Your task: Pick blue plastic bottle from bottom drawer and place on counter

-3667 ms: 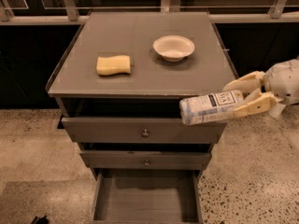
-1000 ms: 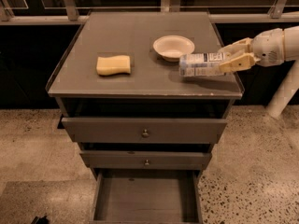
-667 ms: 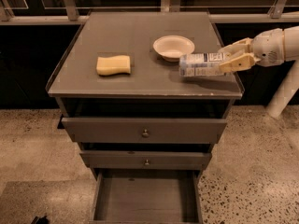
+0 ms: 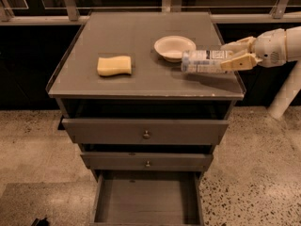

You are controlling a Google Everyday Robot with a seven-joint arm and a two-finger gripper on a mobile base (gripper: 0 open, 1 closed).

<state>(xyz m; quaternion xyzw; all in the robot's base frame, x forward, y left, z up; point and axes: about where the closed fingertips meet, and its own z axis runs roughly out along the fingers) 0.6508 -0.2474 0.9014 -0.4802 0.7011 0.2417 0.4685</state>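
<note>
Small clear bluish plastic bottle [image 4: 203,61], white label, lies horizontal at right-centre of frame, pinched in my cream two-finger gripper [image 4: 222,56]. It sits low over the right edge of the flat grey cabinet counter [image 4: 141,36]; contact unclear. Deep grey bottom drawer [image 4: 99,199], bottom centre, pulled open.

bottle [image 4: 201,61] in claw [image 4: 225,56] (over counter [image 4: 141,27]), sponge [image 4: 114,65] left

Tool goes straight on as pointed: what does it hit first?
Probably the counter top in front of the white bowl: the tool, over the counter, points that way with the blue plastic bottle leading. Depth unclear; it may miss.
</note>
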